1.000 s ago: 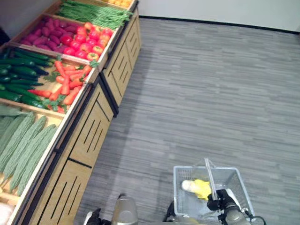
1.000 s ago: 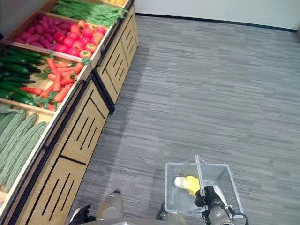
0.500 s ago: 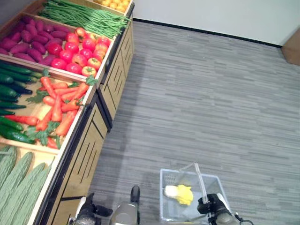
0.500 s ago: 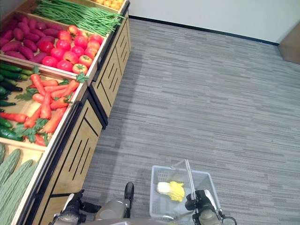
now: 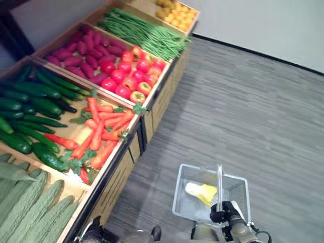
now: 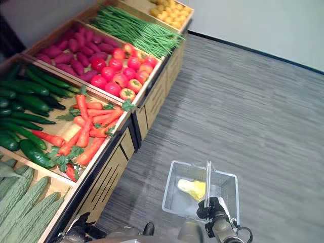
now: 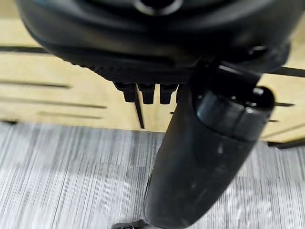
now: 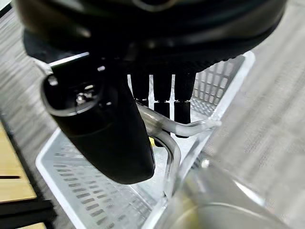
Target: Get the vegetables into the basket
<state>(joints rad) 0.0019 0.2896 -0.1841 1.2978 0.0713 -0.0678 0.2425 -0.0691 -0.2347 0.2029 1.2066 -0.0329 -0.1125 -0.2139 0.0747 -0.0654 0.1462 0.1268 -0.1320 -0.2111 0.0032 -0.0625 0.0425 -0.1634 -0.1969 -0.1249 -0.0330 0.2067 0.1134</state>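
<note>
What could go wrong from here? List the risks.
1. The basket hangs from its handle, which the right robot hand holds with curled fingers; a swing while moving could tip out the yellow item.
2. The left robot hand is low by the wooden stand; raising it toward the carrots could clip the edge.

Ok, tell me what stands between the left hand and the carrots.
Nothing lies on the carrots: they sit uncovered in their open bin. But the left hand hangs low beside the wooden stand, below the bin's front edge, so it must rise over that edge to reach them.
</note>
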